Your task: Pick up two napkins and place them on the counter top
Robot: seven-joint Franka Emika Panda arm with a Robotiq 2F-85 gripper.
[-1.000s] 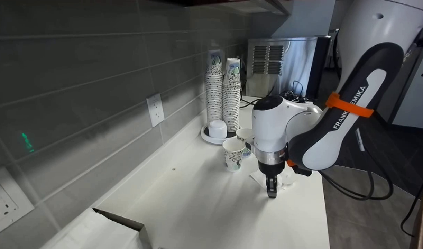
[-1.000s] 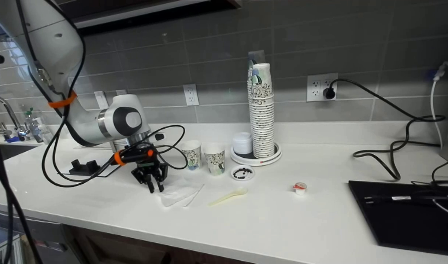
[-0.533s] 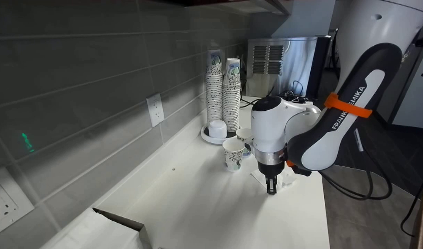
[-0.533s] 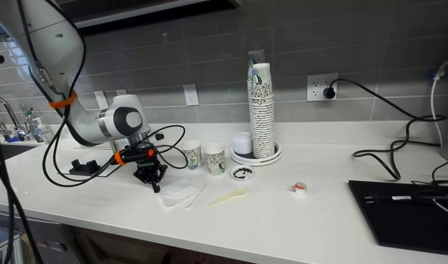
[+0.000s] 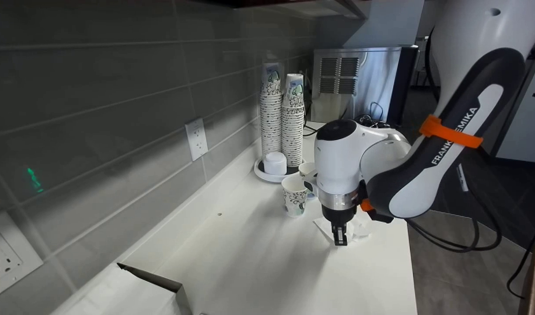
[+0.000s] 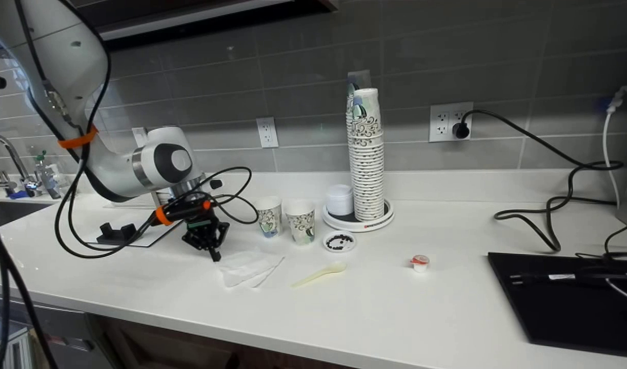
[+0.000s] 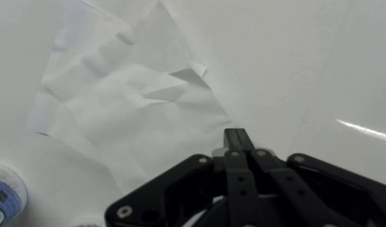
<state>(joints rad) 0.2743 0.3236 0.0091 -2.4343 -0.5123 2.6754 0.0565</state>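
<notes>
Test the pinch before rising

My hand (image 7: 235, 134) is closed, tip to tip, just at the rumpled edge of the napkins (image 7: 126, 110). Whether a sliver of paper is caught in it I cannot tell; in the wrist view the sheets' edge runs in behind the tips. The napkins lie spread on the counter (image 6: 395, 307), two overlapping sheets as far as I can make out, near two upright paper cups (image 6: 301, 225).

I take the step in hand to be picking them up by this edge. To do it well I should rise only a little and watch whether both sheets follow. If neither does, I had better part the tips, straddle a crease, press lightly to the surface and close slowly, so the paper bunches into the pinch instead of skating away. Catching just one sheet seems the likeliest slip, so a spot where they overlap would serve best. Any carry should be slow and low, with loose corners clear of the paper cups and the pale spoon (image 6: 324, 271).
</notes>
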